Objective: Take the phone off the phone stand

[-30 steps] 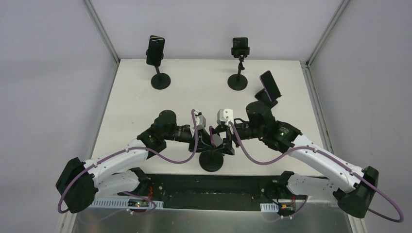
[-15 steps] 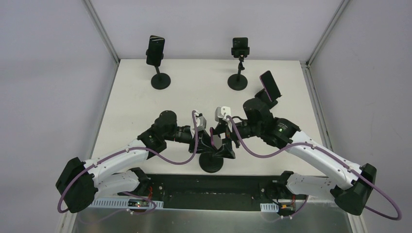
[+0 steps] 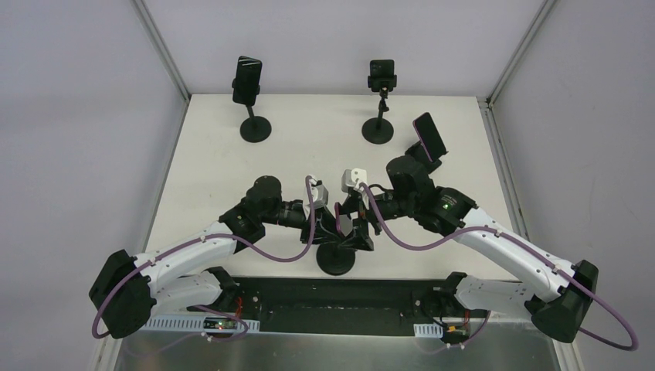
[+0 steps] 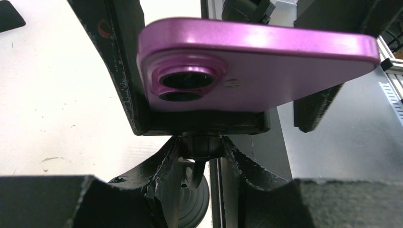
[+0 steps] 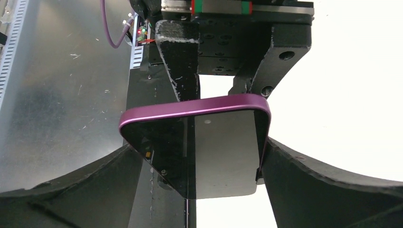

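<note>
The phone [image 4: 256, 71] sits in the near-centre phone stand [image 3: 337, 260].
The left end effector [image 4: 199, 152] is clamped on the stand's neck; the right end effector [image 5: 197, 156] straddles the phone, pressing or not cannot be told. A weak hold could topple the stand or drop the phone onto the counter [image 3: 216, 154]. Only the left wrist view shows the neck grip.

Bright, even overhead light, soft shadows; table [image 5: 351, 71] blown out white, phone [image 4: 256, 61] slightly blurred up close.
</note>
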Tool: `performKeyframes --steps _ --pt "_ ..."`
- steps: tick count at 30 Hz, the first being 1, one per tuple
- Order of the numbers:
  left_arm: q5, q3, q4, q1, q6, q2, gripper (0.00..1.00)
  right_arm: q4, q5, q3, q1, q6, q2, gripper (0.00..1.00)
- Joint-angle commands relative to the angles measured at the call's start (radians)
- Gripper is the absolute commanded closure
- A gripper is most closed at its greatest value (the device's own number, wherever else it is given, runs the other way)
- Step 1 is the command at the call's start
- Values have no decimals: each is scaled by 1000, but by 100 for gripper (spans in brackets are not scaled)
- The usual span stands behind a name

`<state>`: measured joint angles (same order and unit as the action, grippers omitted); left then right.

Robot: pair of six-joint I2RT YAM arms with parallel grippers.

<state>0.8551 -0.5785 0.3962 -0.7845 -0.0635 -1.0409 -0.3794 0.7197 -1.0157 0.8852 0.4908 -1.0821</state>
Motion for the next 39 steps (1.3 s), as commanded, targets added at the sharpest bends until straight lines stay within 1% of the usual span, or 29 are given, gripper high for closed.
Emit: performKeyframes --steps 1,2,4,7,9,11,13,17,19,23,26,29,32,36,39 --pt "-38 -24 72 10 18 -5 100 -66 57 12 17 -13 5 14" --pt "-39 -25 72 10 18 -4 100 -70 61 12 16 -2 3 19" --pt "-43 -29 73 10 18 -3 100 -77 72 15 17 29 1 35" --pt "-49 -36 72 10 14 -4 100 -66 90 31 16 72 7 57" --pt "-52 -40 70 10 14 -6 99 -66 112 41 16 118 16 76" --pt "-54 -45 69 11 13 -4 97 -60 122 58 17 165 27 100" --pt "-57 -53 67 10 12 2 100 -34 125 80 17 188 41 100" --pt "-81 -84 45 10 0 25 100 48 134 130 17 195 92 100" --pt "-94 -105 22 9 1 50 100 103 111 159 16 175 129 100" --pt "-128 -177 -111 -4 50 102 100 236 75 213 14 126 191 100" --pt "-172 -249 -280 -44 145 135 100 337 84 245 12 78 217 100" --pt "-243 -305 -411 -104 228 148 100 373 117 245 7 83 223 100" --pt "-310 -328 -481 -155 272 169 100 375 150 234 -3 114 228 100" --pt "-436 -366 -578 -235 345 192 100 375 213 205 -21 125 242 100" --pt "-518 -379 -595 -296 361 204 100 375 266 186 -35 125 246 100"
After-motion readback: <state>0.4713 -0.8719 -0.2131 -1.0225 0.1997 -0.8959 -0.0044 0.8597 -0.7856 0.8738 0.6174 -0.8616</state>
